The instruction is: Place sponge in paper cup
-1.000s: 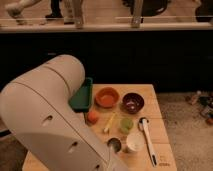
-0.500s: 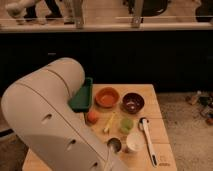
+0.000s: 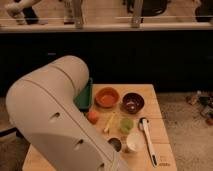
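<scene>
Tool hidden behind arm [image 3: 55, 120]; state cannot be told. Risk: blind approach topples light paper cup [image 3: 134, 141] beside metallic cup [image 3: 115, 144].

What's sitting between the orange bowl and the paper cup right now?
In the camera view, a small light-green object lies between the orange bowl and the paper cup. The gripper is not in view.

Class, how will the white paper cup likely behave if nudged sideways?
The paper cup stands upright, small and plain, so probably light, easily tipped and crushable. The dark metal cup beside it may block a slide. The gripper is out of view.
</scene>
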You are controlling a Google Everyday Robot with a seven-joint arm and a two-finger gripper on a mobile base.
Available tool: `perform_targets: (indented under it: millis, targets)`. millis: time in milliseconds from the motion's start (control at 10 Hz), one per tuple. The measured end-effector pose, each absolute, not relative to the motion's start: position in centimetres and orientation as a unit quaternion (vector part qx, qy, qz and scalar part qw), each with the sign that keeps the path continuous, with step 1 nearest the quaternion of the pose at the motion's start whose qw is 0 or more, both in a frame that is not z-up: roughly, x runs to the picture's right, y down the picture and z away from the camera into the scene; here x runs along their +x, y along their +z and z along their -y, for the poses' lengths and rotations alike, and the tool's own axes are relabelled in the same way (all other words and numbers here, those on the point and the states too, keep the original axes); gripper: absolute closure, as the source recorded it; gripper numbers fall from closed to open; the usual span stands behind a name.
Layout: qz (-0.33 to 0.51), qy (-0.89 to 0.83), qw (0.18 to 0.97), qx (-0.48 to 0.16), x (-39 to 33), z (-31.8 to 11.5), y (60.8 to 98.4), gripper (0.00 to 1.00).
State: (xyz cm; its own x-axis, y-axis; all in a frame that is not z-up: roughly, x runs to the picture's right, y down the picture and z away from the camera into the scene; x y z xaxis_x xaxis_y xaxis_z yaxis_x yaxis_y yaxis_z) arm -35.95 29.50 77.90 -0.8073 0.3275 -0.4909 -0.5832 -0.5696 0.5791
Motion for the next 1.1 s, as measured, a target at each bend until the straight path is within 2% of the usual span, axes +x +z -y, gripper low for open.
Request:
perform_targets:
  millis: [1100]
  targets:
    - [-0.375, 0.858, 0.282, -0.210, -37.2, -29.7, 79.0, 0.22]
